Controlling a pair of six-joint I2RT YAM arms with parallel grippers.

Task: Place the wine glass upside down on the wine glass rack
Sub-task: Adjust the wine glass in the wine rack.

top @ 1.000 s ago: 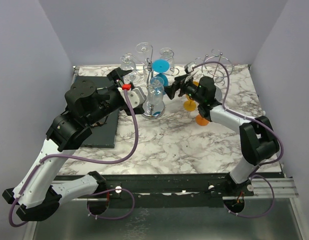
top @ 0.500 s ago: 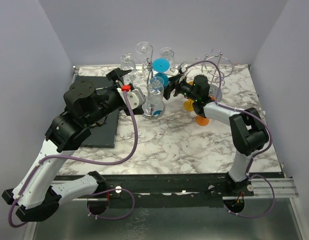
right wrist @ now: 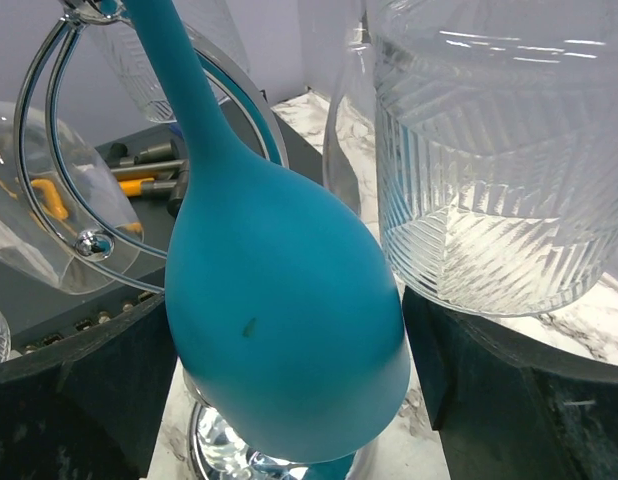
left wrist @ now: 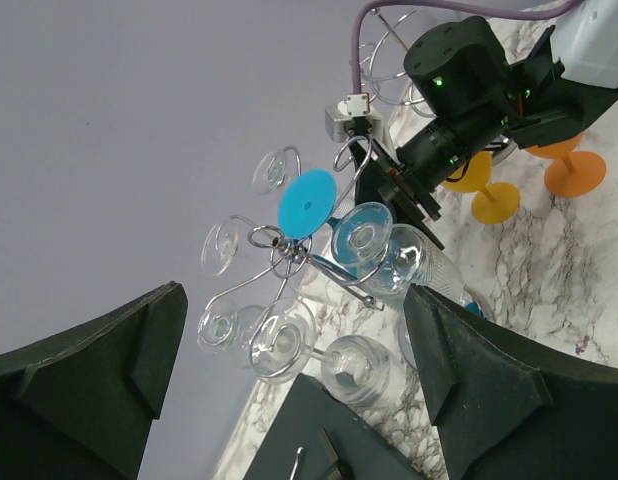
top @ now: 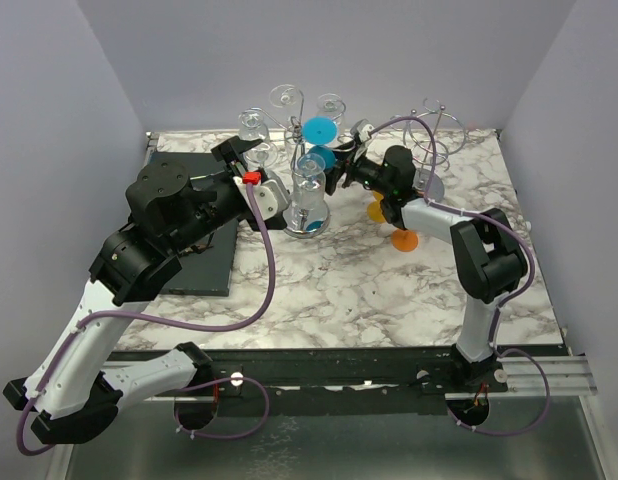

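A blue wine glass (top: 323, 156) hangs upside down on the chrome wire rack (top: 307, 226), its round foot up on a wire arm. It also shows in the left wrist view (left wrist: 306, 203). My right gripper (top: 341, 172) is open, with its jaws on either side of the blue bowl (right wrist: 289, 300); I cannot tell whether the pads touch it. The rack's wire loop (right wrist: 34, 130) curves past the stem. My left gripper (top: 235, 152) is open and empty, held high above the dark mat and facing the rack (left wrist: 279, 245).
Several clear glasses hang on the rack, and a ribbed clear one (right wrist: 489, 180) is close to my right finger. A yellow glass and an orange one (top: 404, 240) stand right of the rack. A second wire rack (top: 434, 135) is at the back right. A dark mat (top: 204, 235) lies at the left.
My right arm has reached further left and back, bringing its open jaws around the blue bowl. The blue glass and the left arm have not moved.
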